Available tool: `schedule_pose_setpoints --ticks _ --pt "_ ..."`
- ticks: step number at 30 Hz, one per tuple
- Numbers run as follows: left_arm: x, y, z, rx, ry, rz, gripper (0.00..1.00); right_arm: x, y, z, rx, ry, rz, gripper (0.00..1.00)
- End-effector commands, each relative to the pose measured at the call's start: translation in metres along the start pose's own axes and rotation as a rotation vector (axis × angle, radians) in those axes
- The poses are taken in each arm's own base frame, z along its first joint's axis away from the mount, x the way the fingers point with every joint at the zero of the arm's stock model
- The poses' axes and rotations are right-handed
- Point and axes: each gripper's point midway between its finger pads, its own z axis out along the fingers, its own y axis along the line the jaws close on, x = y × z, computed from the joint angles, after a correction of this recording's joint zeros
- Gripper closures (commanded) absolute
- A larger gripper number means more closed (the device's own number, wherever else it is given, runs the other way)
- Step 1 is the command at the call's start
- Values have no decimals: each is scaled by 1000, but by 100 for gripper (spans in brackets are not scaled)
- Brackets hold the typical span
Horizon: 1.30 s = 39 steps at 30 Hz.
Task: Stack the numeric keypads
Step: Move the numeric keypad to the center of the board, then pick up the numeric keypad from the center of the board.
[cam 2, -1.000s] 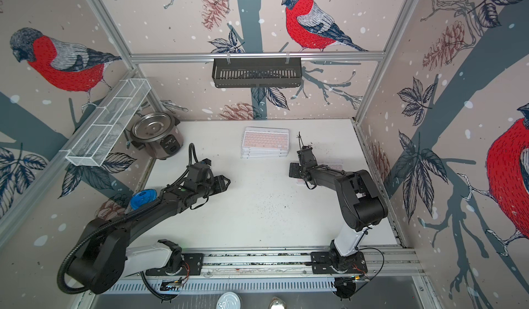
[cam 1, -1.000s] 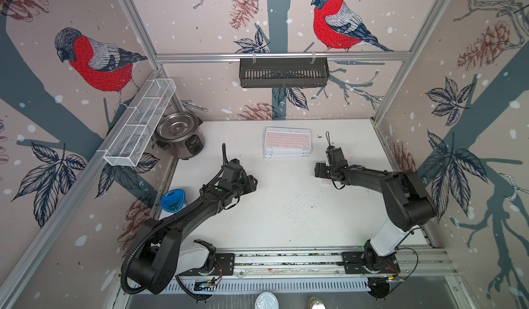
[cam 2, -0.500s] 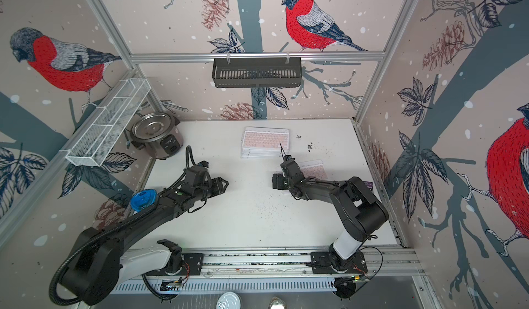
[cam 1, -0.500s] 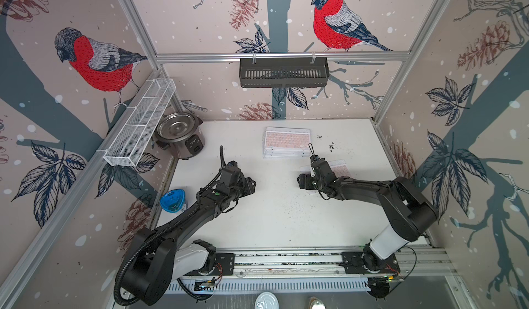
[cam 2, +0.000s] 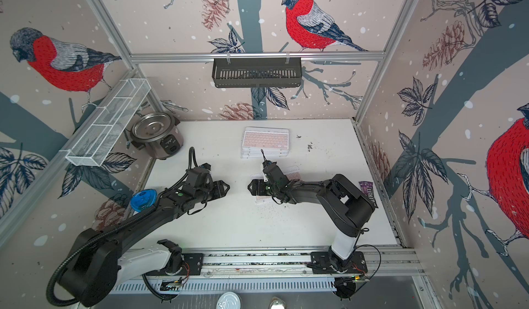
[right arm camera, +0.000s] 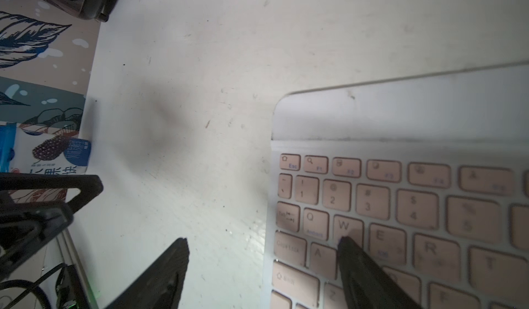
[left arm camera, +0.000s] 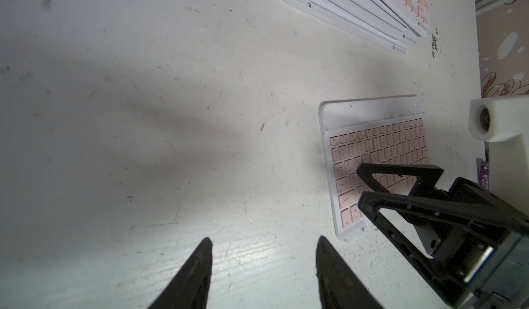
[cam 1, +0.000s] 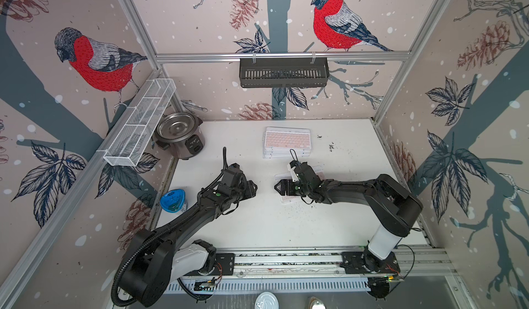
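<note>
**Stack of keypads** (cam 1: 287,140): pink one uppermost, near the far edge of the surface (cam 1: 257,224), about midway along it. Edges slightly stepped; count not legible.

**Loose pink keypad** (left arm camera: 378,138): flat, keys up, on the right half of the surface, apart from the stack. Not yet stacked.

**Right claw** (right arm camera: 263,240): wide, holding nothing. One finger over the W key, the other over bare surface, so it straddles the keypad's short edge. Judged a set-up for an edge grasp.

**Left claw** (left arm camera: 263,244): parted more narrowly, empty, over bare surface facing the right claw. Probably placed to brace the keypad against sliding.
</note>
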Motion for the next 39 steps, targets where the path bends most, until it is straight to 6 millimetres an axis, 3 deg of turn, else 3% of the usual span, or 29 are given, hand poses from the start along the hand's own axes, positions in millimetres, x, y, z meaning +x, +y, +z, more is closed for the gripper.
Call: schedule_pose_setpoints --ticks 1,4,6,10,14,16,19,29,39 --pt "4 1 2 -16 20 -4 42 -3 19 -3 -74 51 29 17" --pt "5 -4 6 -14 30 6 42 -28 23 -21 -120 11 15 17" --pt "5 -8 10 -9 37 15 42 -44 6 -36 -128 -17 38 17" --pt "6 -19 23 2 57 27 42 -70 -63 -75 -37 -103 108 17" --pt "4 -31 34 26 58 44 43 -82 -133 -108 123 -161 182 17" --pt "2 -35 39 37 65 48 43 -83 -158 -120 211 -185 199 17" --pt "1 -38 47 43 81 57 43 -80 -181 -129 323 -194 199 17" --pt "4 -46 70 80 118 59 43 -53 -192 -116 426 -110 159 17" --pt "9 -47 78 91 131 55 43 -9 -159 -87 407 -2 108 17"
